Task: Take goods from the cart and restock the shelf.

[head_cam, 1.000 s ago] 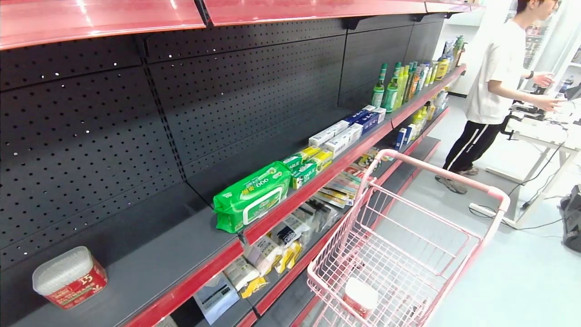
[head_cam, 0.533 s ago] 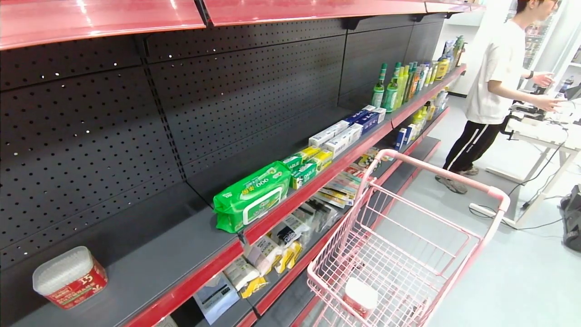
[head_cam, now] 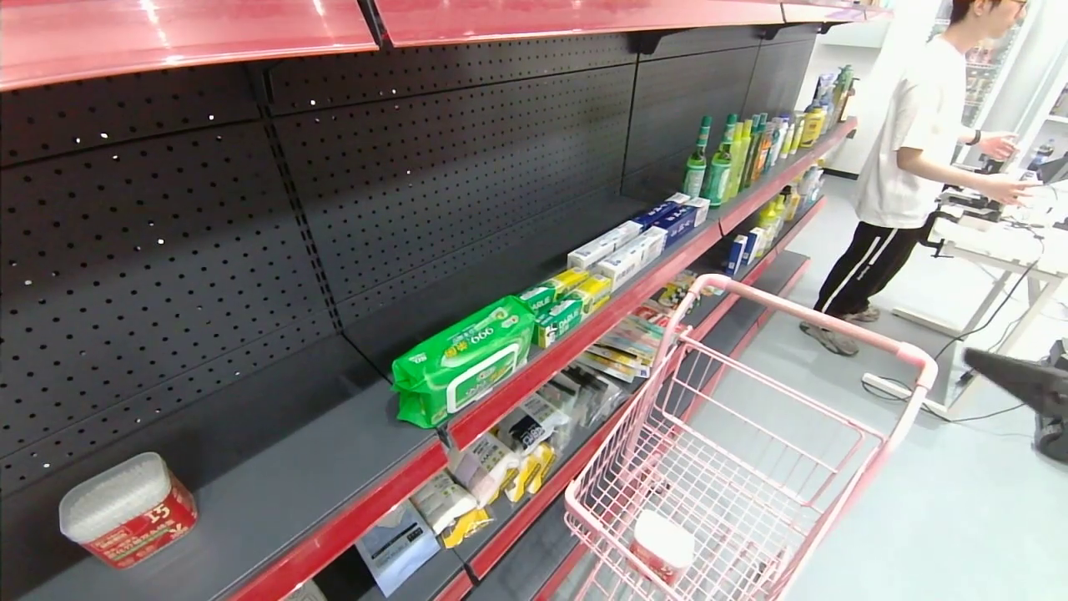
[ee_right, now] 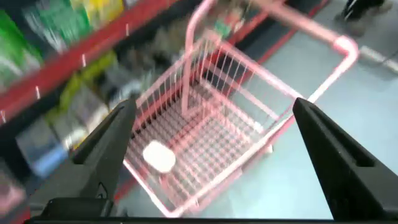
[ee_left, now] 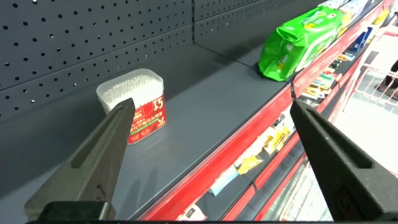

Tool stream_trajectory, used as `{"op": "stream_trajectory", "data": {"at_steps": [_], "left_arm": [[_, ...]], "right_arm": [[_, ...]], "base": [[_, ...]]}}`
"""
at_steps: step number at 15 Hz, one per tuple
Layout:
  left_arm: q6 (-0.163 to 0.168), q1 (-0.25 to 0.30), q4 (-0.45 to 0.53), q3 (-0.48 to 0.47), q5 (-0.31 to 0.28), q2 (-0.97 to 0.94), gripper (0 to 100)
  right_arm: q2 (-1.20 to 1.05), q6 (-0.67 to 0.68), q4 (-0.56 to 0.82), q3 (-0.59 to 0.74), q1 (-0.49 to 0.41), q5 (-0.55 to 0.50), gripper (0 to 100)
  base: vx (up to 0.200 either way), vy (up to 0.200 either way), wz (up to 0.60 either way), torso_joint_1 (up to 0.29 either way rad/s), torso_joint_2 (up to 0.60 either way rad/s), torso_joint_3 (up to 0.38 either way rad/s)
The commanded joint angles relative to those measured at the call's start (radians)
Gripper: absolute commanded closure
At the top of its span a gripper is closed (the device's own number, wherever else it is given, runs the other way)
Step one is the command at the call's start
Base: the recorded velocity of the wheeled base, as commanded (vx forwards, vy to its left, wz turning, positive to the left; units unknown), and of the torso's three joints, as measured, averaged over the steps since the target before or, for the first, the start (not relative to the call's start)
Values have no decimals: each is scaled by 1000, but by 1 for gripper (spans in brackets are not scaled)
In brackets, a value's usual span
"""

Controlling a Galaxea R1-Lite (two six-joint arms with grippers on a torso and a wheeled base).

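Note:
A pink wire cart (head_cam: 822,321) stands before the shelf, with one white-lidded red tub (head_cam: 662,547) on its floor. A matching tub (head_cam: 129,509) sits at the left end of the dark shelf board (head_cam: 275,476). A green wipes pack (head_cam: 463,359) lies further right at the board's edge. My left gripper (ee_left: 211,155) is open in front of the shelf tub (ee_left: 132,106), apart from it, with the green pack (ee_left: 298,40) beyond. My right gripper (ee_right: 217,155) is open to the right of the cart (ee_right: 249,118), not over the cart tub (ee_right: 159,155). One of its dark fingers (head_cam: 1010,377) shows beside the cart handle.
Toothpaste boxes (head_cam: 613,250) and green bottles (head_cam: 722,159) fill the shelf further right. Small packets (head_cam: 501,459) lie on the lower tier. A wide bare stretch of board lies between the tub and the wipes. A white table (head_cam: 1001,250) stands at the far right.
A finger of my right gripper has come into the head view from the right edge, near the cart handle. The cart, tubs and shelf goods have not moved.

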Motion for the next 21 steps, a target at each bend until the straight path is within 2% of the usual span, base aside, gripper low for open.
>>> {"op": "stream_trajectory", "data": {"at_steps": [1,3,6,9,11,21], "left_arm": [[0,0,0,0,0,0,0],[0,0,0,0,0,0,0],[0,0,0,0,0,0,0],[0,0,0,0,0,0,0],[0,0,0,0,0,0,0],[2,0,0,0,0,0,0]], "right_arm": [[543,-193,-48,-48,49,134,0],[766,-348,-88,-80,97,167,0],[944,-422,-149,-112,137,243,0],[1080,-509,-197,-132,144,254,0],[1142,-537,-253,-131,143,259,0],[1284,-554,-319,-145,193,302,0]], "base": [[0,0,0,0,0,0],[0,0,0,0,0,0],[0,0,0,0,0,0],[0,0,0,0,0,0],[0,0,0,-38,94,52],[0,0,0,-94,212,118]]}}
